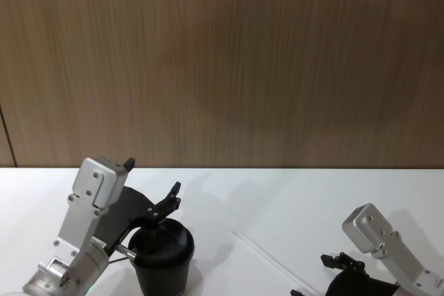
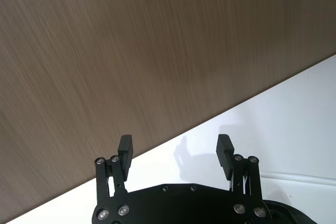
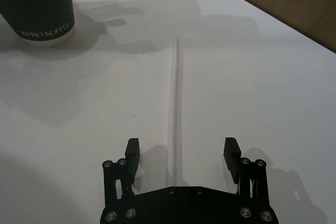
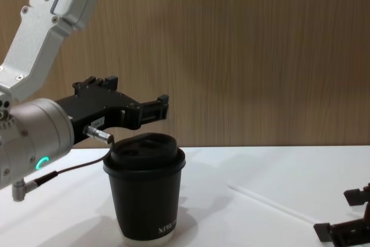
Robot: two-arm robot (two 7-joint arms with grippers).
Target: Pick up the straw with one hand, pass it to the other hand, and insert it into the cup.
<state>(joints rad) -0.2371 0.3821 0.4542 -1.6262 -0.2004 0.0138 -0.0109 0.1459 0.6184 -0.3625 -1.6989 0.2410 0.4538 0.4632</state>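
Observation:
The straw (image 1: 272, 258) lies flat on the white table to the right of the cup (image 1: 163, 254), a black paper cup with a black lid. In the right wrist view the straw (image 3: 176, 93) runs straight in between the fingers of my right gripper (image 3: 181, 153), which is open, low over the table and holding nothing. That right gripper (image 4: 341, 215) sits at the lower right in the chest view, near the straw's (image 4: 266, 201) close end. My left gripper (image 4: 136, 93), its wrist glowing green, hovers open and empty just above and behind the cup (image 4: 147, 192).
A wood-panelled wall (image 1: 222, 60) stands along the table's far edge. The white table (image 1: 312, 199) is bare behind the cup. A cable (image 4: 63, 172) hangs from the left wrist beside the cup.

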